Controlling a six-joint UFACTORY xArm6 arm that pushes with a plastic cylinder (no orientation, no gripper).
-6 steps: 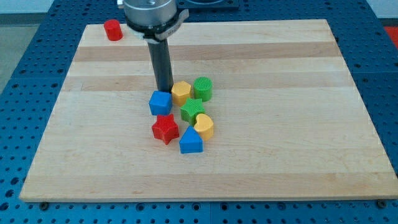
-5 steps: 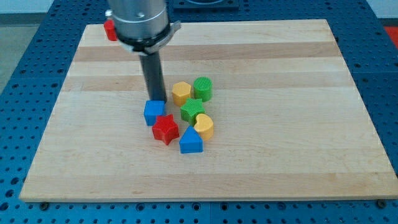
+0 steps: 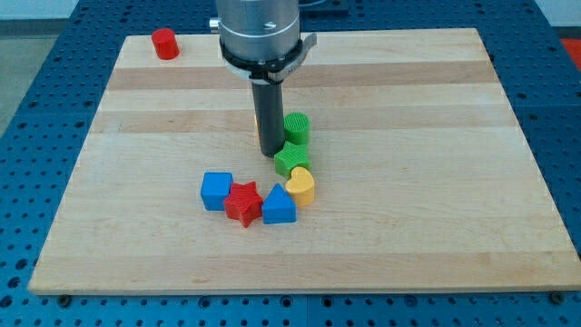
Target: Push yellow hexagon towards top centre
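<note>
Only a thin sliver of the yellow hexagon shows in the camera view; the rod stands where it was in the earlier frames and hides the rest. My tip (image 3: 272, 153) rests on the board just left of the green cylinder (image 3: 296, 128) and just above-left of the green star (image 3: 291, 160). A yellow heart (image 3: 300, 184) lies below the star. A blue triangular block (image 3: 279, 205), a red star (image 3: 242, 202) and a blue cube (image 3: 216, 191) form a row at the lower left of the tip.
A red cylinder (image 3: 164, 44) stands at the wooden board's (image 3: 408, 109) top left corner. Blue perforated table surrounds the board.
My tip has moved right, from beside the blue cube to beside the green cylinder. The blue cube has shifted down-left and the red star down. The yellow hexagon has mostly gone from sight.
</note>
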